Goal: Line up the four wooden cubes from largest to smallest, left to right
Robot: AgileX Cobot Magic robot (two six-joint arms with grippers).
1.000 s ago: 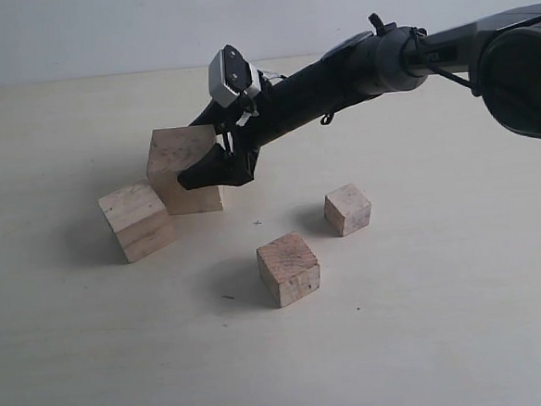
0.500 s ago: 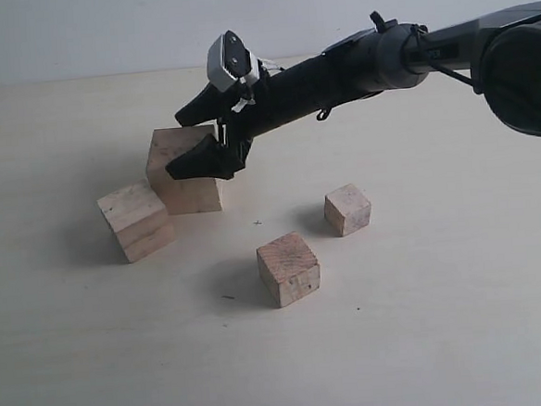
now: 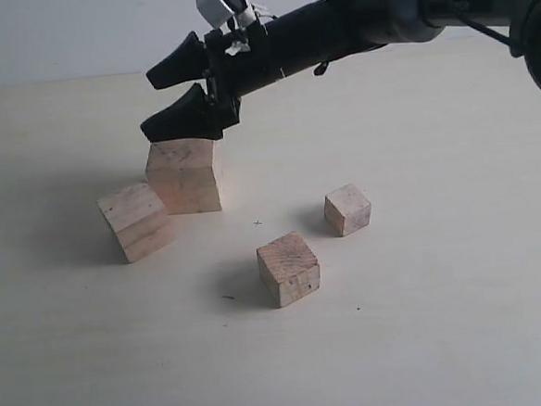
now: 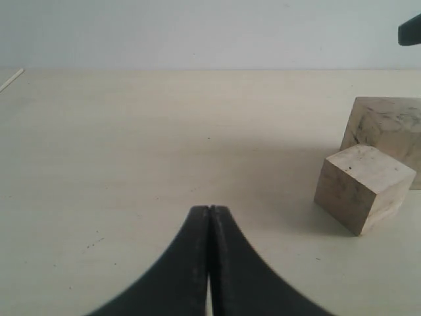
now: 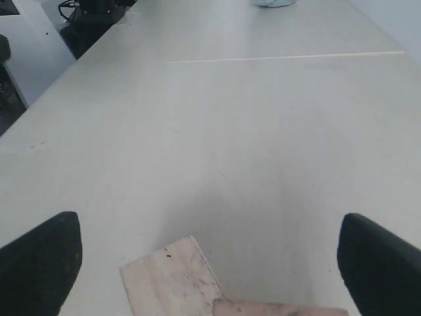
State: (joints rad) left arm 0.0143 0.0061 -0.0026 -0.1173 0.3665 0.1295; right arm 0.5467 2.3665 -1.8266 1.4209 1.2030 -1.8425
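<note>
Four pale, dark-specked, square-edged raw-wood cubes [image 3: 184, 176] on smooth matte table [image 3: 446, 321]

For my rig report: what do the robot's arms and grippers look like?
The right arm is black with a grey joint, a thin cable and a silver wrist camera. The right gripper and left gripper have black, curved, tapering fingers.

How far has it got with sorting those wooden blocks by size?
Barely started. There is no row yet: the largest cube has a smaller cube on its left, while a third cube and the smallest cube sit scattered to its right. The right gripper hangs open above the largest, holding nothing. All the lining up remains.
</note>
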